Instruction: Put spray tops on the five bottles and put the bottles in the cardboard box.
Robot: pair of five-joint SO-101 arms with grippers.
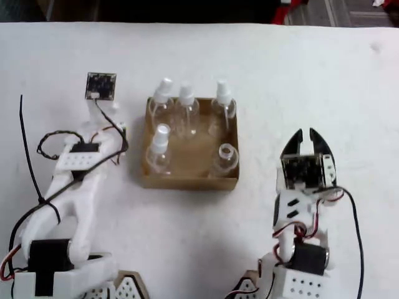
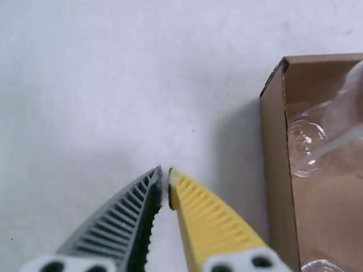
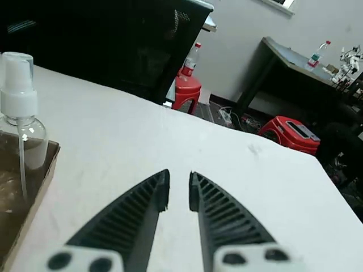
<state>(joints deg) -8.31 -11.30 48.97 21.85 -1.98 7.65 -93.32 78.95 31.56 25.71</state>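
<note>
The cardboard box [image 1: 189, 181] stands mid-table with five clear bottles upright inside. Three capped bottles line its far side [image 1: 161, 104] [image 1: 186, 107] [image 1: 223, 104], and a fourth capped bottle [image 1: 159, 149] is at the near left. The near-right bottle [image 1: 225, 157] has an open neck and no spray top. My left gripper [image 2: 165, 173] is shut over bare table, just left of the box wall [image 2: 275, 170]. My right gripper [image 1: 307, 138] [image 3: 179, 187] stands to the right of the box, slightly open and holding nothing. A capped bottle [image 3: 20, 107] shows in the right wrist view.
The white table [image 1: 280, 68] runs bare around the box and to its far edge. Loose black cables [image 1: 53, 143] hang on the left arm. Past the table's far edge are a dark chair [image 3: 142, 39] and red stools [image 3: 289, 133].
</note>
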